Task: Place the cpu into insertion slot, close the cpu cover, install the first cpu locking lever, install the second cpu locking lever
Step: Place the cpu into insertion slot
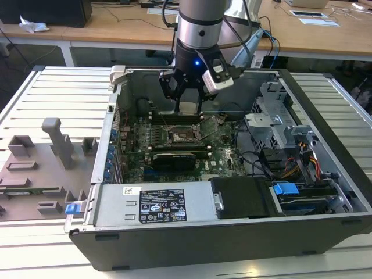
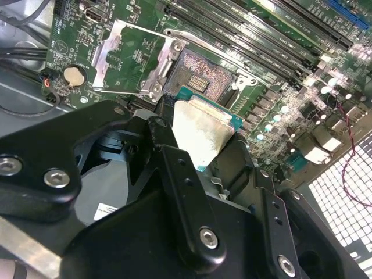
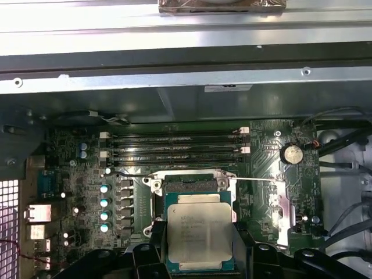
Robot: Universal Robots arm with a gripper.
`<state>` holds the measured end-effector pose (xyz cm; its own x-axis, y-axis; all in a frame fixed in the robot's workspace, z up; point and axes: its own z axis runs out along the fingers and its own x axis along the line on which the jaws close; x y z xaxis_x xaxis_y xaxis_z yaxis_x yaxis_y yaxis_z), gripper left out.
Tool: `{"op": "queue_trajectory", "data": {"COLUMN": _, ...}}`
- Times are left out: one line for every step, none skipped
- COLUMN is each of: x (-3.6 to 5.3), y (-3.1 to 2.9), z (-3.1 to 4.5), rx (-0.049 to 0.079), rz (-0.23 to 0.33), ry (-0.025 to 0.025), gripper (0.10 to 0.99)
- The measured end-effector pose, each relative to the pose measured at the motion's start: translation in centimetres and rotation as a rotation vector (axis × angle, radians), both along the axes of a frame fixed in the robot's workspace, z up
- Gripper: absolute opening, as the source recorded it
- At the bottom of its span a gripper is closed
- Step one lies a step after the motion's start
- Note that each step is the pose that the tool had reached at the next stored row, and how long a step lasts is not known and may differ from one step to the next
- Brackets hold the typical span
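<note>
The gripper [image 1: 189,108] clamps the cpu [image 3: 199,235] by its edges, its pale face carrying printed lines I cannot read, above the bare insertion slot [image 3: 189,185]. The cpu cover [image 2: 104,55] stands open beside it.

Bright, even room light falls from above in the exterior view, leaving the slatted table [image 1: 58,87] pale and the inside of the computer case [image 1: 232,244] in shade. In the first wrist view glare washes out the case wall [image 3: 186,35]. In the second wrist view the cpu [image 2: 200,136] catches a bright sheen.
</note>
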<state>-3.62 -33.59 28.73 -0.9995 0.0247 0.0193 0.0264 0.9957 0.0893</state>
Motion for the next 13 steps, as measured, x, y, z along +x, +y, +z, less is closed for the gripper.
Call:
{"op": "queue_trajectory", "data": {"x": 0.00, "y": 0.00, "z": -0.09, "rx": 0.000, "rz": 0.000, "ry": 0.0000, "gripper": 0.541}}
{"op": "queue_trajectory", "data": {"x": 0.00, "y": 0.00, "z": -0.17, "rx": 0.000, "rz": 0.000, "ry": 0.0000, "gripper": 0.541}}
{"op": "queue_trajectory", "data": {"x": 0.00, "y": 0.00, "z": -0.33, "rx": 0.000, "rz": 0.000, "ry": 0.0000, "gripper": 0.541}}
{"op": "queue_trajectory", "data": {"x": 0.00, "y": 0.00, "z": -0.46, "rx": 0.000, "rz": 0.000, "ry": 0.0000, "gripper": 0.541}}
{"op": "queue_trajectory", "data": {"x": 0.00, "y": 0.00, "z": -0.60, "rx": 0.000, "rz": 0.000, "ry": 0.0000, "gripper": 0.541}}
{"op": "queue_trajectory", "data": {"x": 0.00, "y": 0.00, "z": -0.71, "rx": 0.000, "rz": 0.000, "ry": 0.0000, "gripper": 0.541}}
{"op": "queue_trajectory", "data": {"x": 0.00, "y": 0.00, "z": -0.85, "rx": 0.000, "rz": 0.000, "ry": 0.0000, "gripper": 0.541}}
{"op": "queue_trajectory", "data": {"x": 0.00, "y": 0.00, "z": -0.99, "rx": 0.000, "rz": 0.000, "ry": 0.0000, "gripper": 0.541}}
{"op": "queue_trajectory", "data": {"x": 0.00, "y": 0.00, "z": -1.07, "rx": 0.000, "rz": 0.000, "ry": 0.0000, "gripper": 0.541}}
{"op": "queue_trajectory", "data": {"x": 0.00, "y": 0.00, "z": -1.15, "rx": 0.000, "rz": 0.000, "ry": 0.0000, "gripper": 0.541}}
{"op": "queue_trajectory", "data": {"x": 0.00, "y": 0.00, "z": -1.28, "rx": 0.000, "rz": 0.000, "ry": 0.0000, "gripper": 0.541}}
{"op": "queue_trajectory", "data": {"x": 0.00, "y": 0.00, "z": -1.38, "rx": 0.000, "rz": 0.000, "ry": 0.0000, "gripper": 0.541}}
{"op": "queue_trajectory", "data": {"x": 0.00, "y": 0.00, "z": -1.45, "rx": 0.000, "rz": 0.000, "ry": 0.0000, "gripper": 0.541}}
